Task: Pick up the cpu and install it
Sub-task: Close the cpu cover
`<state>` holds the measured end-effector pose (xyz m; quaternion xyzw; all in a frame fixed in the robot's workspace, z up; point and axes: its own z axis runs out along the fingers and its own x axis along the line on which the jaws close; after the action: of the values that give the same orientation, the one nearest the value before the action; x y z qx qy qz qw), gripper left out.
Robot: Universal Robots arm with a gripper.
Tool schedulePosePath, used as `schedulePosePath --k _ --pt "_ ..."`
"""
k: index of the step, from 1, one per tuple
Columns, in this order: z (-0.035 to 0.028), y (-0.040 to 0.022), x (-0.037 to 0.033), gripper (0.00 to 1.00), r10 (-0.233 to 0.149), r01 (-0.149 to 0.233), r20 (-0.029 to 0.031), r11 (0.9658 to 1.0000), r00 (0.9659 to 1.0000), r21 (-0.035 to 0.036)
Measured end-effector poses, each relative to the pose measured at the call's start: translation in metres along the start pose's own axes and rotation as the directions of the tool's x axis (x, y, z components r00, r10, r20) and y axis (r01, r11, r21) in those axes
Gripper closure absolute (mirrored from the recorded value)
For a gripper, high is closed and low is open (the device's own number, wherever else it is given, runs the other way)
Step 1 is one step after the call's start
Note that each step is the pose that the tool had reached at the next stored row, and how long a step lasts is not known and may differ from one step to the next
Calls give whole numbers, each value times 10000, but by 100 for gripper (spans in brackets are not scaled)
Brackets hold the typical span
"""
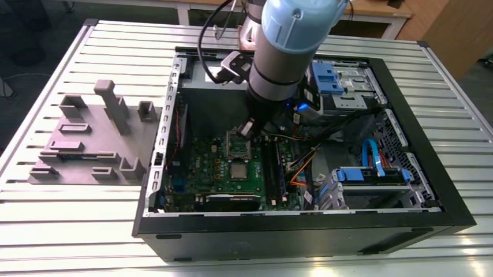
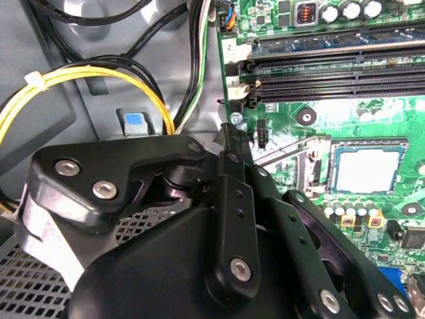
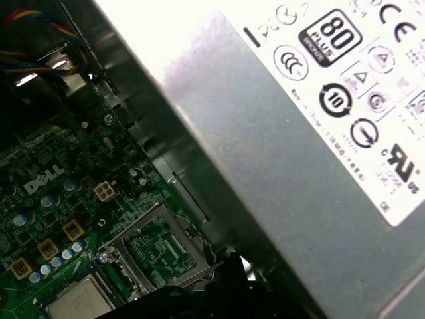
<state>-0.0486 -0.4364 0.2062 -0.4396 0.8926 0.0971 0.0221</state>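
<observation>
Inside the open black computer case, which stands on the slatted metal desk, the green rectangular motherboard is taken as the landmark. The small flat square cpu with its silvery-grey metal top is seen lying flat near the middle of the motherboard, seemingly within the socket, and it appears in both wrist views. The silver hinged socket frame is swung open just beside the cpu on the same board. The black gripper is held above the motherboard's edge, off to one side of the cpu and not touching it. Its fingers appear to be drawn together, and nothing is held between them.

For the step in hand to be done well, the gripper is best centred squarely over the chip. The fingers should be opened wider than the chip before any descent. The grip should be taken on two opposite edges only, and the chip kept level. The raised frame and its thin lever should be given clearance, since a tilted or dragged chip could harm the socket contacts.
</observation>
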Motion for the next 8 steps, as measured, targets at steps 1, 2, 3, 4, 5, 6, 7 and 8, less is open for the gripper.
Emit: schedulePosePath --k 1,2,3,4,5,6,7,8 --pt "-8 1 -1 89 0 0 -4 10000 10000 3" --pt "-17 3 -2 89 1 -1 -14 10000 10000 9" --pt "-22 4 -4 89 3 -3 -30 10000 10000 19" --pt "-30 5 -4 89 5 -5 -56 10000 10000 29" --pt "-38 6 -5 89 9 -9 -87 10000 10000 38" --pt "-44 7 -6 89 13 -12 -121 10000 9999 49" --pt "-51 9 -7 89 18 -16 -165 10000 9999 70" --pt "-58 10 -8 89 25 -22 -229 9999 9997 100"
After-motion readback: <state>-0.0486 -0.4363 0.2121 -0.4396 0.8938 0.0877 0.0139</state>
